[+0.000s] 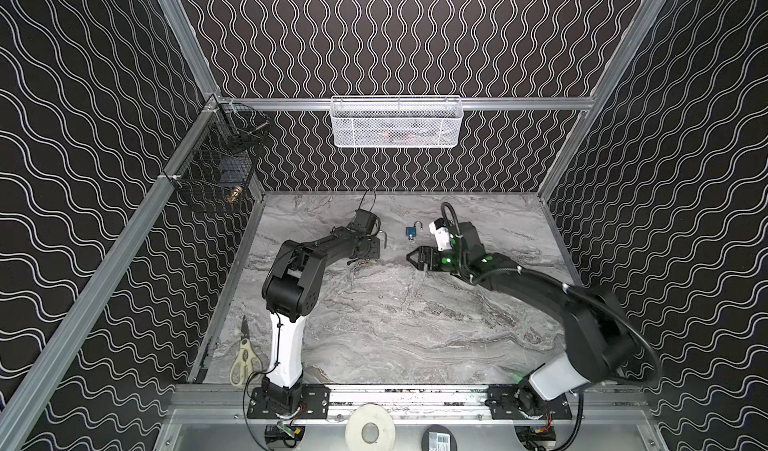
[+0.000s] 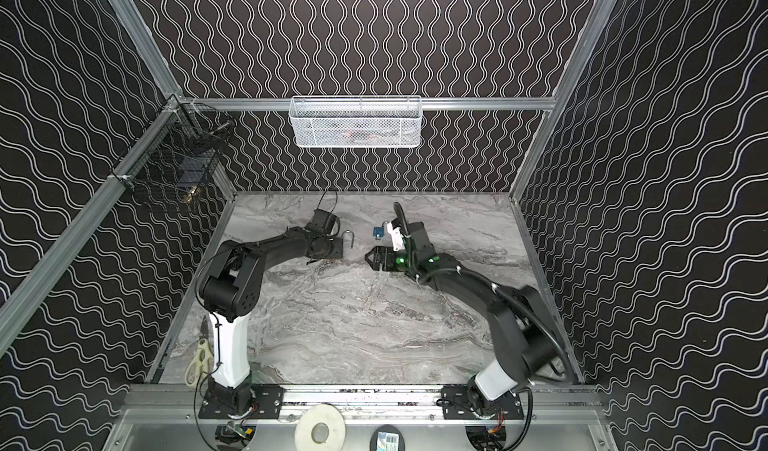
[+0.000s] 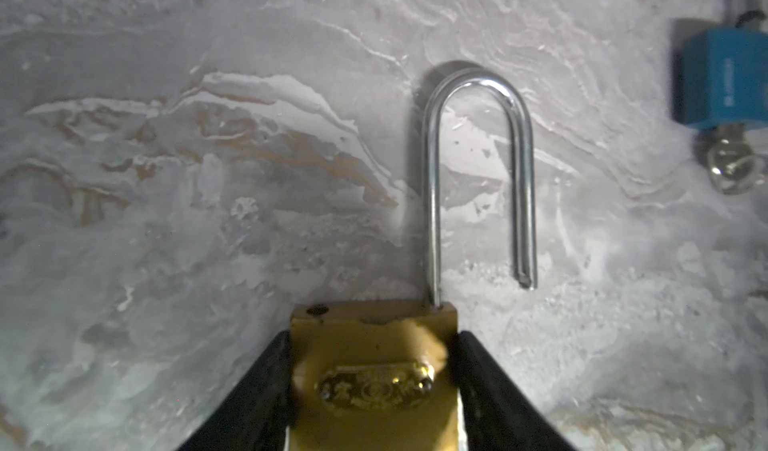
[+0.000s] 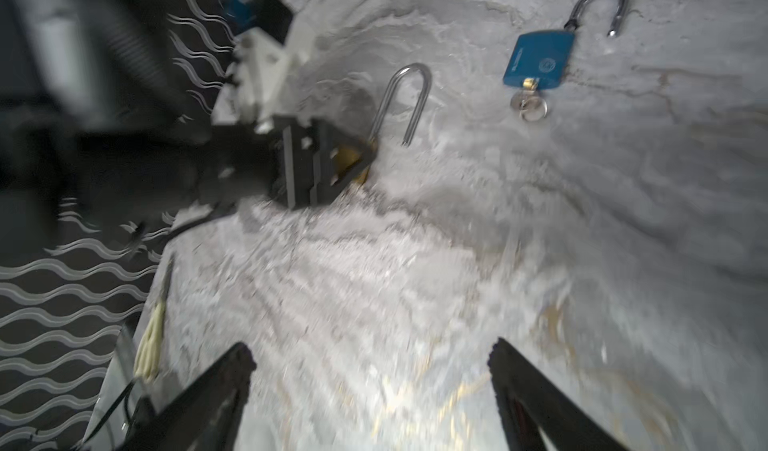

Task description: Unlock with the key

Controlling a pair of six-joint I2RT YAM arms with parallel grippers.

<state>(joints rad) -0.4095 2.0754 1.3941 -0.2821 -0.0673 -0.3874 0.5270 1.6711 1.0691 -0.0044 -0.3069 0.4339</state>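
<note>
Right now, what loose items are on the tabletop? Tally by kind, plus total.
Padlocks: 1 (blue padlock; shackle open)
Keys: 1 (key in the blue padlock's base)
Scissors: 1 (cream-handled scissors)
Total: 3

We see a brass padlock with a shiny metal face and a bright, polished metal shackle. The blue padlock looks matt, perhaps plastic-coated. The bench shows a grey marble pattern; the fingers are matt black.
</note>
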